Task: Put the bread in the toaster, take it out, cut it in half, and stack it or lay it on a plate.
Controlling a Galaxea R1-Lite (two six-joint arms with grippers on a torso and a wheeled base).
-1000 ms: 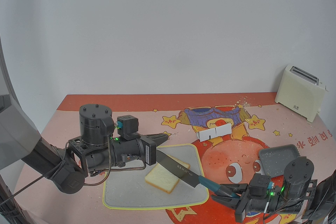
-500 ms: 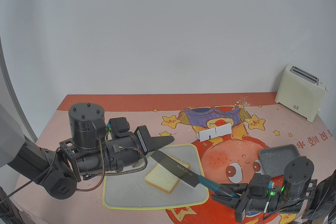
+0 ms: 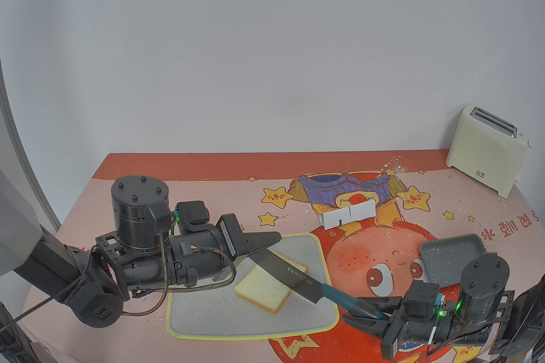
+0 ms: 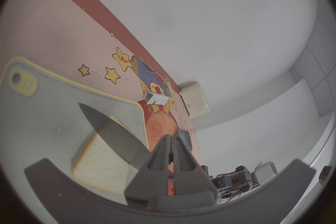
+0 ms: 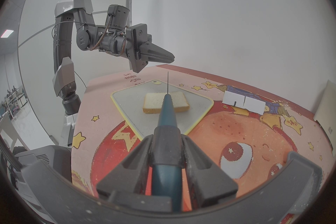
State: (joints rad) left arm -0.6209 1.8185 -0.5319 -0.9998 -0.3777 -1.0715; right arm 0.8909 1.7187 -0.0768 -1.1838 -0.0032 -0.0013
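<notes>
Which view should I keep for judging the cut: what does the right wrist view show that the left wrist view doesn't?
Only right wrist: the right gripper shut on the knife handle, with the blade seen edge-on. Only left wrist: the blade's flat side crossing the bread, and the whole toaster. Both: the bread, the board and the shut left gripper.

Knife over bread on board; toaster far right
</notes>
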